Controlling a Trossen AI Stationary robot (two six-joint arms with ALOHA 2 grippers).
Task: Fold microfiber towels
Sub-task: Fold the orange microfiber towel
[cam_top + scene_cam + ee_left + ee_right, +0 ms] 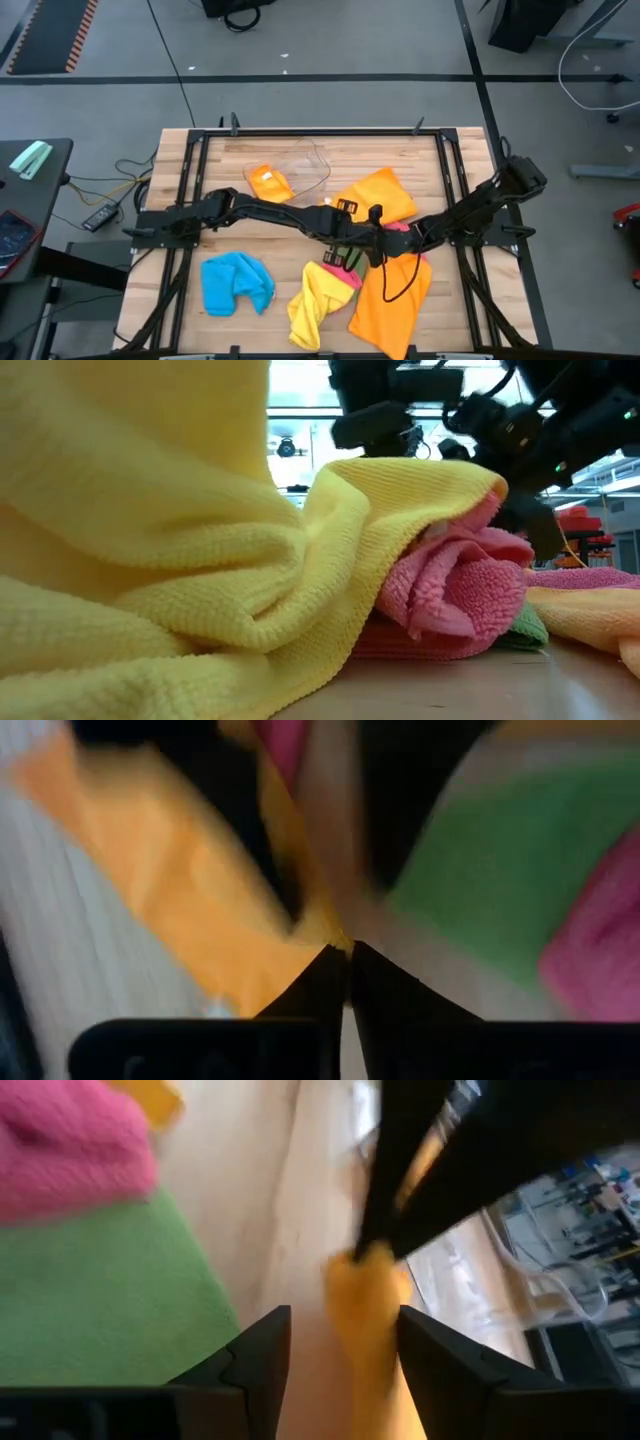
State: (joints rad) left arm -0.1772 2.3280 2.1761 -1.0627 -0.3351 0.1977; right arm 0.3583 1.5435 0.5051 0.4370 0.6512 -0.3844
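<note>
Microfiber towels [318,300] lie heaped near the table's front, and we see our left gripper [347,952] pinching an orange towel [390,300] corner, our right gripper [342,1342] about half open beside it, likely to take another corner.

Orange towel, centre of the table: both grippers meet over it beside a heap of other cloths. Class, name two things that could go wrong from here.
1. The left gripper is shut on a thin edge of the orange towel, so the cloth could slip free when lifted.
2. The right gripper is open close beside it, with the pink towel and green towel next to it. It might catch the wrong cloth, or the arms could collide.
</note>
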